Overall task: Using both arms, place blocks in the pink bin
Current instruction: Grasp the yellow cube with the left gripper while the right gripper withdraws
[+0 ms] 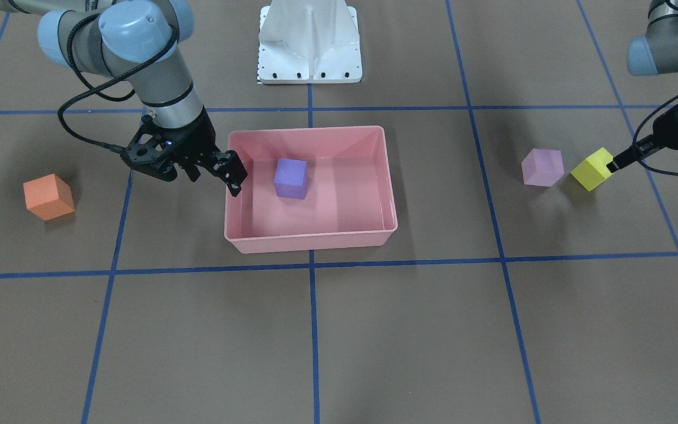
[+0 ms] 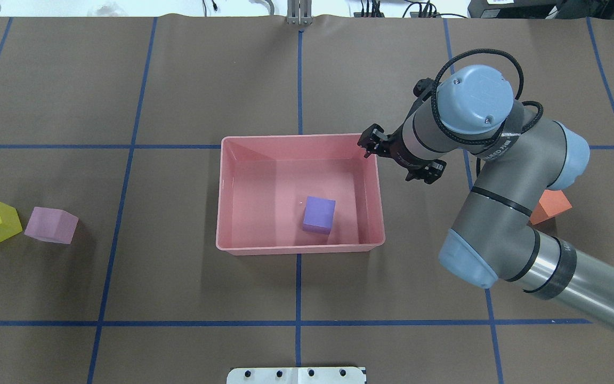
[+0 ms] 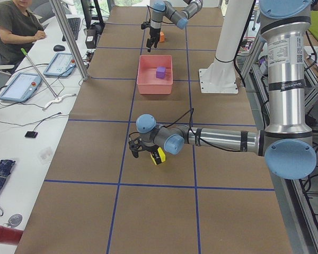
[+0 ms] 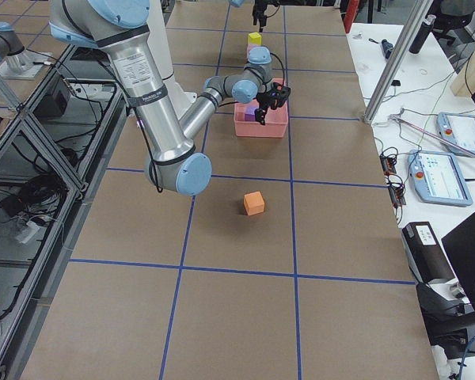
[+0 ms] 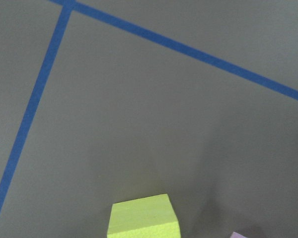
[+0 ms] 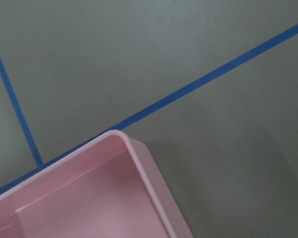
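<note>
The pink bin point(image 1: 309, 240) sits mid-table and holds the purple block point(image 1: 291, 178), also seen from overhead point(image 2: 318, 214). My right gripper point(image 1: 232, 175) is open and empty, hovering at the bin's far-right corner in the overhead view point(image 2: 370, 144). The orange block point(image 1: 48, 196) lies on the table behind that arm. The yellow block point(image 1: 593, 169) and the pale pink-lilac block point(image 1: 542, 167) rest side by side on my left. My left gripper point(image 1: 612, 166) is just over the yellow block's outer edge and looks open; only part of it shows.
The white pedestal base point(image 1: 309, 47) stands behind the bin. Blue tape lines grid the brown table. A corner of the bin's rim point(image 6: 139, 148) shows in the right wrist view, and the yellow block's top point(image 5: 144, 218) in the left wrist view.
</note>
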Motion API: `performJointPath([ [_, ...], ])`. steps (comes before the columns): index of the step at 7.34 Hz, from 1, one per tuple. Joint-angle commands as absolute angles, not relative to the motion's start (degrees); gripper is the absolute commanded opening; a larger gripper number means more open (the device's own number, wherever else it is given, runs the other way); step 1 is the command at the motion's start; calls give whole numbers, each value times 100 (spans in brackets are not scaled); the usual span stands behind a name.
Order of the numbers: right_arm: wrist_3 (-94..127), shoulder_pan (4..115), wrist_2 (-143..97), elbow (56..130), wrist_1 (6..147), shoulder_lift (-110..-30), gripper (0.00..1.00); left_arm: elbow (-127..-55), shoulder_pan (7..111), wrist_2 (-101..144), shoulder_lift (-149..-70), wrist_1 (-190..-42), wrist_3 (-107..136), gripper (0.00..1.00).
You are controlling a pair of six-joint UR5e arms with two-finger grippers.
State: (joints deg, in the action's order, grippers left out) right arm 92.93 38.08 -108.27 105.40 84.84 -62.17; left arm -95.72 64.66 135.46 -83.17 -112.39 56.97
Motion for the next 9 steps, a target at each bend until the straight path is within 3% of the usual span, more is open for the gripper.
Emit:
performJointPath([
  [1, 9220, 3858, -10784, 10617, 8481, -6293, 100, -9483, 6303, 13544, -8411, -11241, 5800, 100],
  [6, 8956, 4394, -10959, 10802, 8534, -6398, 100, -9352, 5915, 13535, -8464, -11276, 6012, 99],
  [7, 8956, 4438, -10977, 10819, 8543, -6416, 100, -9343, 5915, 13535, -8481, -11268, 6003, 86],
  [8, 8947, 4534, -10978, 10863, 8543, -6477, 100, -9325, 5915, 13518, -8499, -11268, 6012, 62],
  [9, 8817, 4657, -11056, 11011, 8543, -6625, 100, -9325, 5915, 13518, -8516, -11259, 6012, 20],
])
